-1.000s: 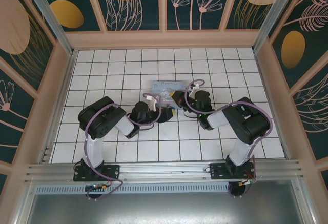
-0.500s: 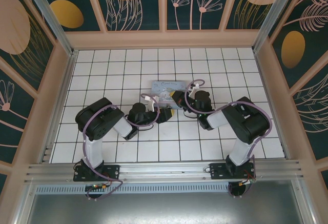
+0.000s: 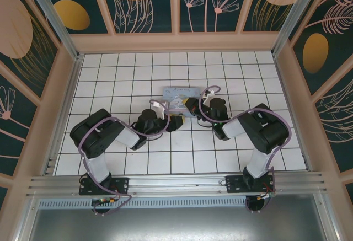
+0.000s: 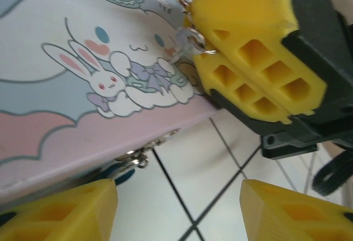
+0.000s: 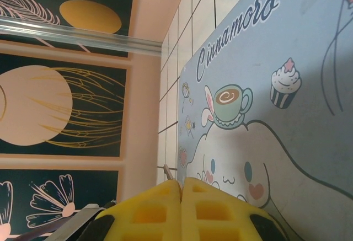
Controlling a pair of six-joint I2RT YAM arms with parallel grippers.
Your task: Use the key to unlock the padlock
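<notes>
while the right arm has kept its pose over the last second, the left arm has drawn back toward its base, its elbow swinging out away from the cartoon tin (image 3: 177, 93). the left hand (image 3: 177, 121), which a second ago sat against the tin's near left corner, now hovers just off the tin's near edge over the white tiled worktop (image 3: 182, 158). its yellow fingers (image 4: 60, 210) are spread wide with nothing between them. the tin itself has not shifted.

the right hand (image 3: 190, 107) sits at the tin's near right edge, over the lid. its fingers (image 5: 154, 213) are pressed together, and a thin metal sliver, the key (image 5: 165, 170), pokes out between their tips. from the left wrist view a small silver ring (image 4: 194, 38) hangs at those tips, over the printed lid.

the padlock (image 4: 120, 172) hangs from the latch on the tin's near side, a dark teal body half hidden under the edge with a silver loop showing beside it. the key and padlock are apart.
</notes>
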